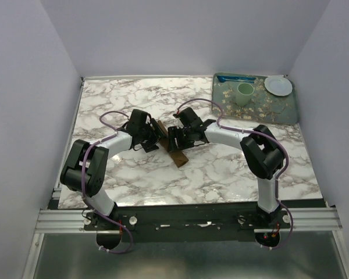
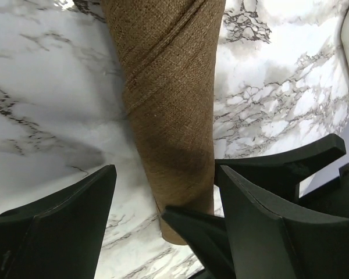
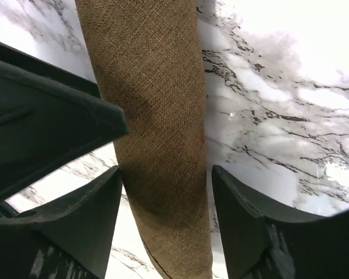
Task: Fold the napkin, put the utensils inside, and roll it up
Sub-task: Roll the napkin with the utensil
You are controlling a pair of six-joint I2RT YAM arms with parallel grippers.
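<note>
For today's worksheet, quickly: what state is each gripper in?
Left gripper: open, jaws straddling the rolled napkin.
Right gripper: open, jaws flanking the same roll.

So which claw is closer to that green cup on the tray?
Right. The right gripper sits at the rolled napkin on the side toward the cup; the left gripper is across the roll, farther away.

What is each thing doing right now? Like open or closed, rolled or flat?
napkin: rolled into a tube, lying on the table.
left gripper: jaws open, one either side of the roll.
right gripper: jaws open, one either side of the roll.
spoon: not visible.
cup: upright on the tray.
plate: lying flat on the tray.
blue utensil: lying at the tray's far edge.
</note>
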